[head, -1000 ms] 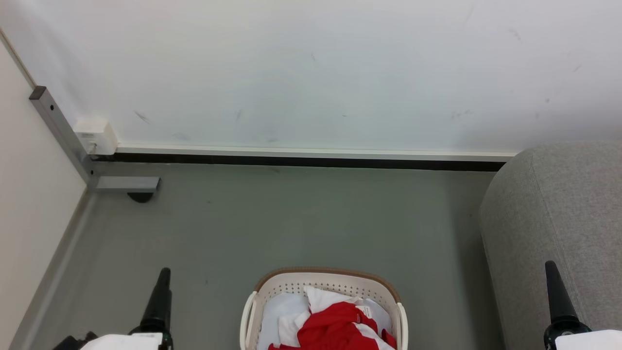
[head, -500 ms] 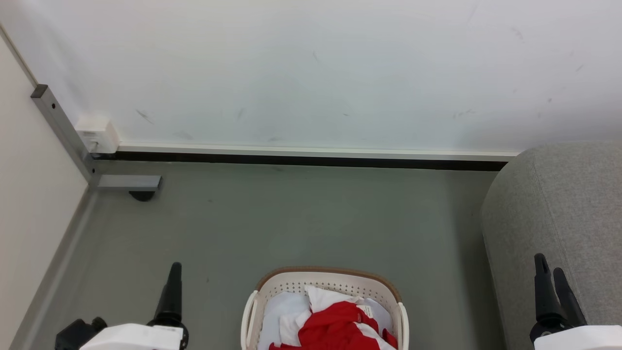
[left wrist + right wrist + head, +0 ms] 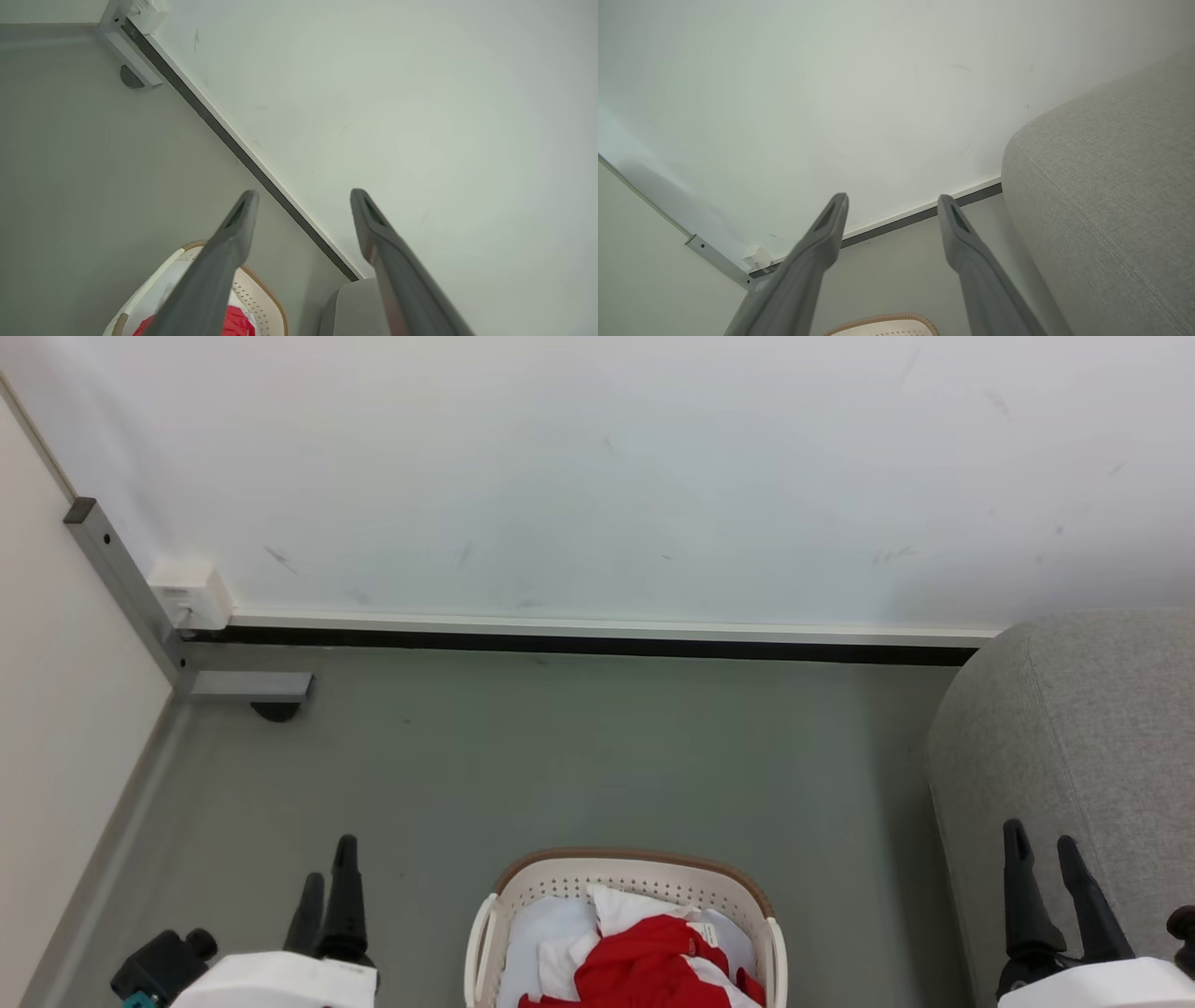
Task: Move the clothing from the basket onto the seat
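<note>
Red clothing (image 3: pixel 644 966) lies crumpled in the basket (image 3: pixel 635 870) on the floor (image 3: pixel 560 756), atop a pale cloth (image 3: pixel 551 933); no long axis or heading readable. Both the left pincer (image 3: pixel 330 861) and right pincer (image 3: pixel 1039 833) stand wide apart, holding and touching nothing, either side of the basket. The seat (image 3: pixel 1092 737) stands at right

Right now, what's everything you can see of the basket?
The basket looks like cream-white plastic, with rows of small holes in its walls, a brown band along the rim and a loop handle on each side. It stands upright on the grey floor at the bottom middle of the head view, its near part cut off by the frame. Inside lie a crumpled red jersey and pale cloth. The seat stands apart to its right. Nothing else visibly touches it.
</note>
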Available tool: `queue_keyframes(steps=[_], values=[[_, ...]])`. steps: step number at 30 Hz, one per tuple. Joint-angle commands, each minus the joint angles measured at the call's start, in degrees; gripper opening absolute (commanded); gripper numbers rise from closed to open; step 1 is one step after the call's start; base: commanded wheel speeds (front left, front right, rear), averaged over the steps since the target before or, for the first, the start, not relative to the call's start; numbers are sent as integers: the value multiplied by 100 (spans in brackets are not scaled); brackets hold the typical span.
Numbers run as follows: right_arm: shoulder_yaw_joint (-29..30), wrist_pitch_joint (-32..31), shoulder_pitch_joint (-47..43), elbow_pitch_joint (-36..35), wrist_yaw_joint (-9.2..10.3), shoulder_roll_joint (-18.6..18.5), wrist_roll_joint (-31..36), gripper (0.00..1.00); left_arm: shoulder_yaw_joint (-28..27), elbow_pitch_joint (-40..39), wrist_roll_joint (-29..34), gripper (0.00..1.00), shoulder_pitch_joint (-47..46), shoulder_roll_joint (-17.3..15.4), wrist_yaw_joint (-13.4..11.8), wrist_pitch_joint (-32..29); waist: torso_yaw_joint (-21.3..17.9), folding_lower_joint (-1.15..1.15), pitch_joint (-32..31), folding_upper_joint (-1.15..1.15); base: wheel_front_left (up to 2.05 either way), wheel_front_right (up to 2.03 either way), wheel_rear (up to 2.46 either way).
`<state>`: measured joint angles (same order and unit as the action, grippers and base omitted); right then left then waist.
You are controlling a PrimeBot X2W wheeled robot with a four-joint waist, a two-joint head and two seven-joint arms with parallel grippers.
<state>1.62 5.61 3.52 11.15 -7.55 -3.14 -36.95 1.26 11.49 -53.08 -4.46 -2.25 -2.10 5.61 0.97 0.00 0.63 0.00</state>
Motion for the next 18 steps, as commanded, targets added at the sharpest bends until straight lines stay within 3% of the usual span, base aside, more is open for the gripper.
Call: queue_keyframes(steps=[1,12,18], values=[[-34,62,97,-73,5,-50,227,100,31,-95,276,100,-104,-52,-28,62,-2,0,4,0,0,0,0],[-180,236,86,-30,6,-107,984,100,117,-168,1395,100,-26,-59,-129,237,-16,0,4,0,0,0,0],[-187,331,85,3,7,-122,1359,100,170,-123,1916,100,9,-61,-28,333,-38,0,0,0,0,0,0]])
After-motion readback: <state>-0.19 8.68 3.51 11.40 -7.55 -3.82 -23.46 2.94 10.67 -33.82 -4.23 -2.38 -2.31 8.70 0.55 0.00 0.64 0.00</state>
